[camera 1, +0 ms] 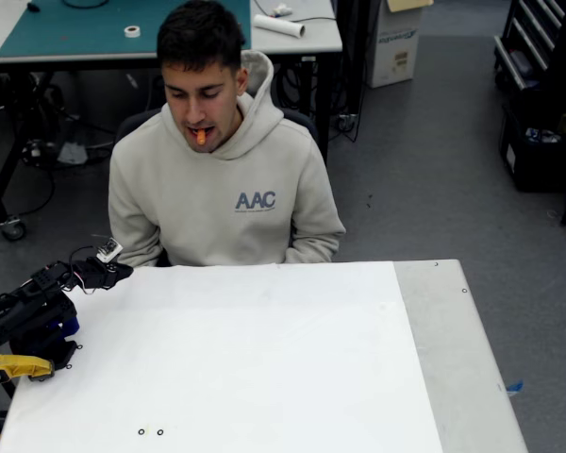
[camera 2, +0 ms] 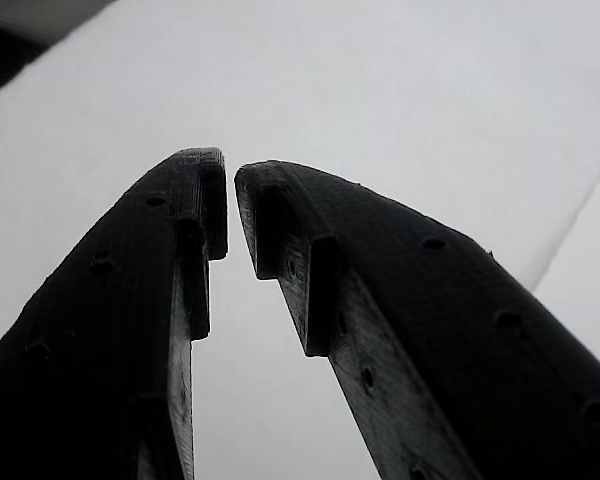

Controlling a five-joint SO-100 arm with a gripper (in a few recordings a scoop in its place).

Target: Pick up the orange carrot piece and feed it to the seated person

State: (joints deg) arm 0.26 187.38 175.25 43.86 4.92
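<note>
The orange carrot piece [camera 1: 201, 137] is seen held between the lips of the seated person [camera 1: 223, 179], well apart from the fingers [camera 1: 123, 272] and up and to the right of them in the fixed view. The person is seated just behind the far edge of the white desk [camera 1: 264, 359], head tilted down, beige hoodie w/ "AAC" on the chest; forearms are hidden behind the desk edge. The fingers are parked low at the desk's far left corner, near the person's sleeve but not touching it, tips pointed right along the desk's far edge. In the wrist view the fingers [camera 2: 230, 200] are shown nearly closed, tips almost meeting w/ a thin gap widening toward the base, nothing gripped between them; mostly pale desk surface is seen past the tips. Behind the fingers the black arm body [camera 1: 28, 316] is folded down at the desk's left edge. A yellow part [camera 1: 17, 367] is seen just below it at the arm's base. Behind the person, a 2nd table w/ a green mat [camera 1: 94, 28] is seen, a tape roll [camera 1: 132, 31] lying on it.
</note>
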